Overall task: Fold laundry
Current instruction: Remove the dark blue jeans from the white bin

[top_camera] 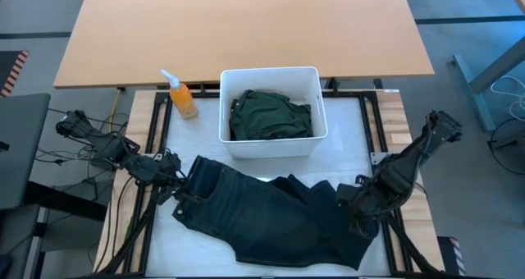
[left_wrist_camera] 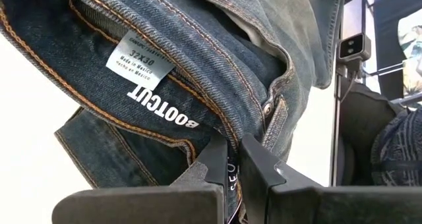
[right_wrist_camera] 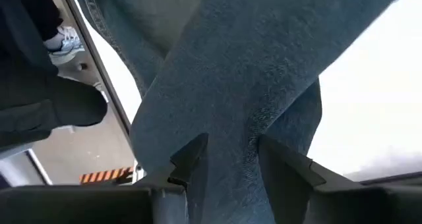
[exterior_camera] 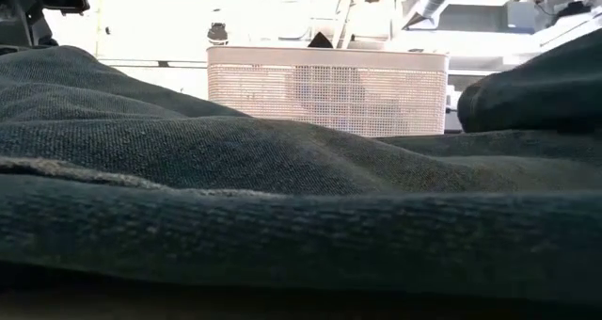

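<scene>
Left hand (left_wrist_camera: 232, 159) clamped tight on jeans (top_camera: 262, 209) waistband, left side of table (top_camera: 344, 144). Right hand (right_wrist_camera: 227, 161) at jeans' right end, fingers spread with denim leg between them; we can't call it firm grip. Jeans sprawl across near table. Green garment (top_camera: 271, 115) sits in white bin (top_camera: 271, 148) behind. Orange spray bottle (top_camera: 180, 96) left of bin.
</scene>
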Robot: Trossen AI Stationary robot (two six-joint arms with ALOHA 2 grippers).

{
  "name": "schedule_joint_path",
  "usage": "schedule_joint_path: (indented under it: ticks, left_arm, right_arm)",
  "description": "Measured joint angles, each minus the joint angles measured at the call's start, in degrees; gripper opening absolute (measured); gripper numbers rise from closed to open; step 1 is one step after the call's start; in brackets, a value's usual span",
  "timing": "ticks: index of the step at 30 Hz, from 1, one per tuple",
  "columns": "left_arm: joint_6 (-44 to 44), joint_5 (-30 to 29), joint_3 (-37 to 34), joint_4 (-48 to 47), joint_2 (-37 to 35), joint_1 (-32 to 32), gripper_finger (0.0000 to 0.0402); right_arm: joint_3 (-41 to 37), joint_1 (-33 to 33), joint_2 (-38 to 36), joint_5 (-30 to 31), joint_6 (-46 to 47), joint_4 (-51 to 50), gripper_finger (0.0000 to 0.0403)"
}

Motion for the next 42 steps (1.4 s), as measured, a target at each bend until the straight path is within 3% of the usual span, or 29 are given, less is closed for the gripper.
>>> schedule_joint_path:
  ticks: [4, 8, 12, 16, 18, 28, 36, 42]
  left_arm:
    - [-1.22, 0.09, 0.00, 0.00, 0.00, 0.00, 0.0002]
    - [-1.55, 0.07, 0.00, -0.01, 0.00, 0.00, 0.0002]
    - [-1.59, -0.66, 0.00, 0.06, 0.00, 0.00, 0.0002]
    - [-1.99, -2.65, -0.02, 1.33, 1.05, 0.00, 0.0002]
    - [-1.28, -2.67, -0.02, 3.49, 2.65, -0.15, 0.0002]
    - [1.55, 1.80, -0.02, 16.47, 16.60, -5.15, 0.0002]
    - [5.77, 1.59, -0.07, 38.26, 31.86, -11.97, 0.0006]
    - [4.70, 1.31, 1.12, 43.08, 41.18, -14.81, 0.0030]
  right_arm:
    - [3.32, -0.87, 0.04, -2.55, 1.10, -4.30, 0.0152]
    - [9.17, -2.08, 0.04, -0.66, -0.56, -6.96, 0.0143]
    - [14.40, -3.55, 0.41, 8.10, -8.60, -2.33, 0.0137]
    - [13.97, -3.87, 1.06, 23.10, -21.03, 12.08, 0.0139]
    - [12.99, -4.48, 2.50, 25.51, -28.11, 18.81, 0.0143]
    - [5.75, -9.64, 18.37, 25.63, -47.49, 49.50, 0.0182]
    - [5.00, -14.52, 31.67, 24.87, -47.85, 68.90, 0.0187]
    - [5.04, -16.62, 37.87, 16.36, -48.29, 81.46, 0.0187]
